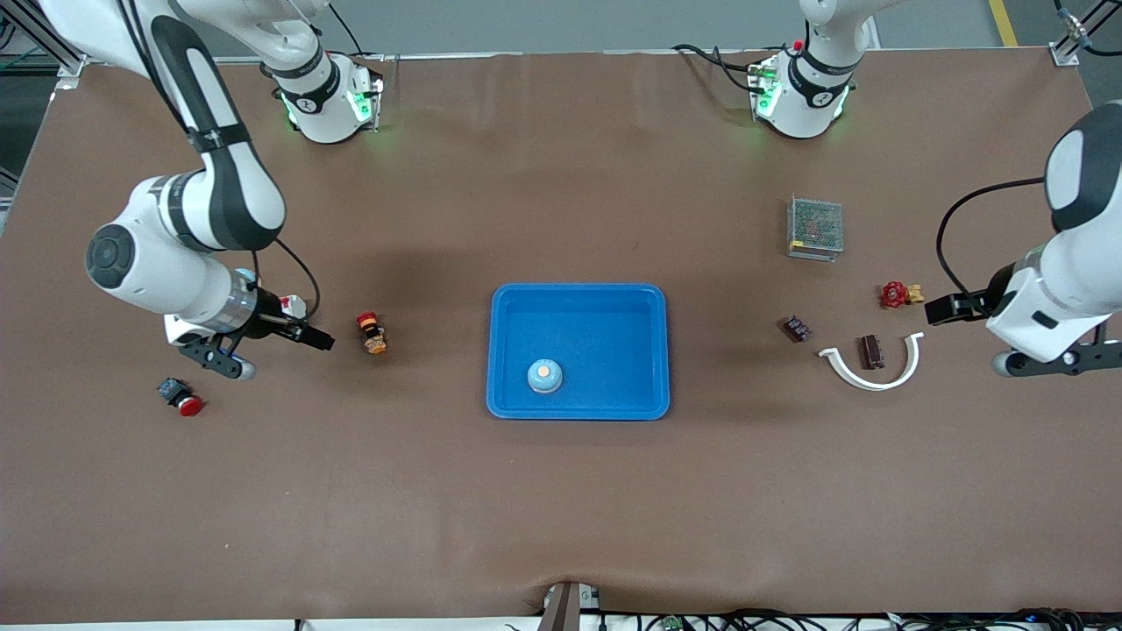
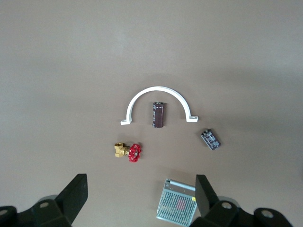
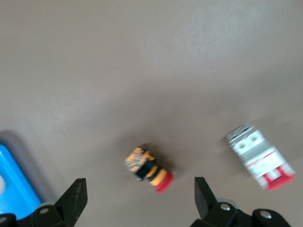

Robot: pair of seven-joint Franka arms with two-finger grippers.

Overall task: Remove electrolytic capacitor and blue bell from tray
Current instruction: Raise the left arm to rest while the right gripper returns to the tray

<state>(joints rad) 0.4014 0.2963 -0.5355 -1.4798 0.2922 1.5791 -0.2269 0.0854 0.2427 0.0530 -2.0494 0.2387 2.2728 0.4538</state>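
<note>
The bell (image 1: 544, 376), pale blue with an orange button on top, sits in the blue tray (image 1: 517, 307), toward the edge nearer the front camera. The capacitor (image 1: 870, 351) (image 2: 158, 114), a dark brown cylinder, lies on the table inside the curve of a white half-ring clamp (image 1: 912, 364) (image 2: 158, 88). My left gripper (image 1: 1056, 361) (image 2: 140, 198) hangs open and empty over the table at the left arm's end, beside the clamp. My right gripper (image 1: 217, 358) (image 3: 139, 201) hangs open and empty over the table at the right arm's end.
Near the capacitor are a small dark component (image 1: 796, 329) (image 2: 210, 139), a red-handled brass valve (image 1: 896, 294) (image 2: 130, 151) and a metal mesh box (image 1: 815, 228) (image 2: 177, 208). Near the right gripper lie an orange-black-red push button (image 1: 372, 333) (image 3: 147, 169), a white breaker (image 1: 294, 307) (image 3: 259, 156) and a red-capped button (image 1: 181, 397).
</note>
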